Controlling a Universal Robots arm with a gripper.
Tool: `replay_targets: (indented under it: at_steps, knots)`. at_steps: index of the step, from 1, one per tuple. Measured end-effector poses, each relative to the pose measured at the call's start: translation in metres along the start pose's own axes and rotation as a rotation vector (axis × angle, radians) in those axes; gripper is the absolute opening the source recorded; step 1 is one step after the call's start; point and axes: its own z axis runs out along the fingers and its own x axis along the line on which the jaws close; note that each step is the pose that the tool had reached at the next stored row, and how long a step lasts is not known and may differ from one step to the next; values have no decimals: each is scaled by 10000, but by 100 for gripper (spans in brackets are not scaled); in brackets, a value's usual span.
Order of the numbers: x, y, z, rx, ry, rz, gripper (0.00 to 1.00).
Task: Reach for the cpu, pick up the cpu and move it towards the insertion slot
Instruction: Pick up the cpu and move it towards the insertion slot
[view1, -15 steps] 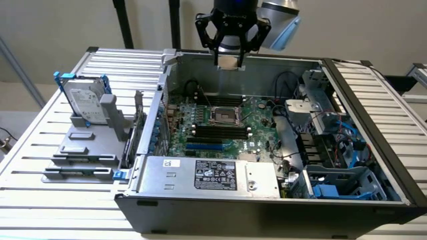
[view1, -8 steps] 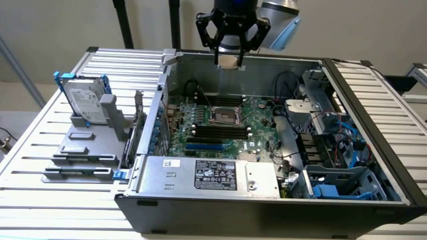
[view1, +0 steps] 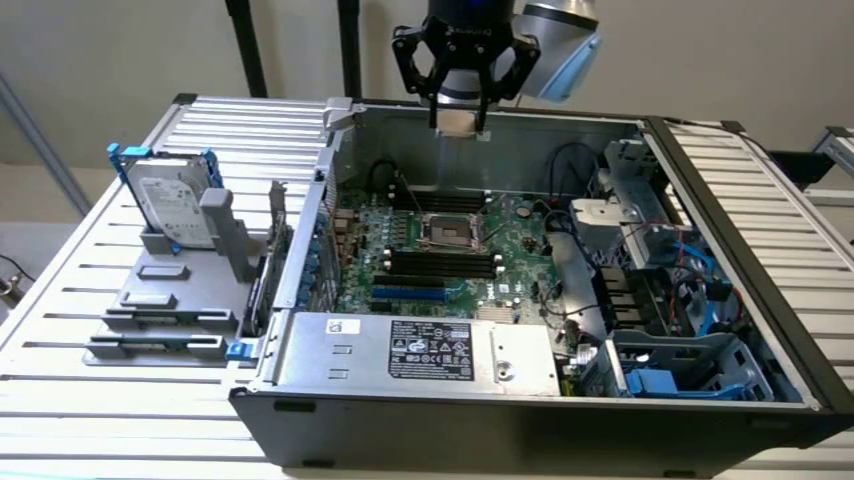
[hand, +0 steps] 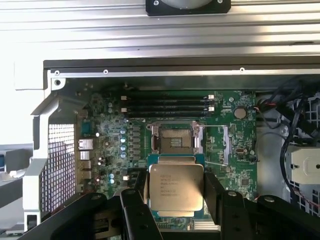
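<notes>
A: State the condition of the gripper (hand: 176, 192).

B: In the wrist view its black fingers (hand: 136, 210) are closed partway onto the two opposite sides of the cpu (hand: 176, 186). The chip is clamped between them with its silver printed face toward the camera and its green edge visible around the lid. In the exterior view the gripper (view1: 458, 122) is at the upper centre of the frame, above the rear wall of the computer case (view1: 534, 420), with the cpu (view1: 458, 121) as a small pale square at its tip.

A: Location of the cpu relative to the board?

B: It is held clear of the motherboard (hand: 235, 145), not resting on it. In the wrist view it overlaps the near edge of the insertion slot (hand: 175, 140), which lies directly beyond it at frame centre.

A: Describe the insertion slot.

B: A square silver frame with a dark centre. In the exterior view the insertion slot (view1: 450, 230) is at the middle of the green board, lower in the frame than the gripper.

A: Items farther out?

B: In the wrist view, the black memory slots (hand: 167, 101) run beyond the socket. In the exterior view a hard drive (view1: 174, 208) stands upright in a blue-edged bracket at the left of the frame, on the slatted table (view1: 80, 300).
</notes>
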Motion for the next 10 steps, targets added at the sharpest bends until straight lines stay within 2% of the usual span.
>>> replay_targets:
  at_steps: [4, 10]
  knots:
    - [1, 25, 5, 44, -6, -52, 55]
    - [1, 26, 5, 47, -5, -65, 55]
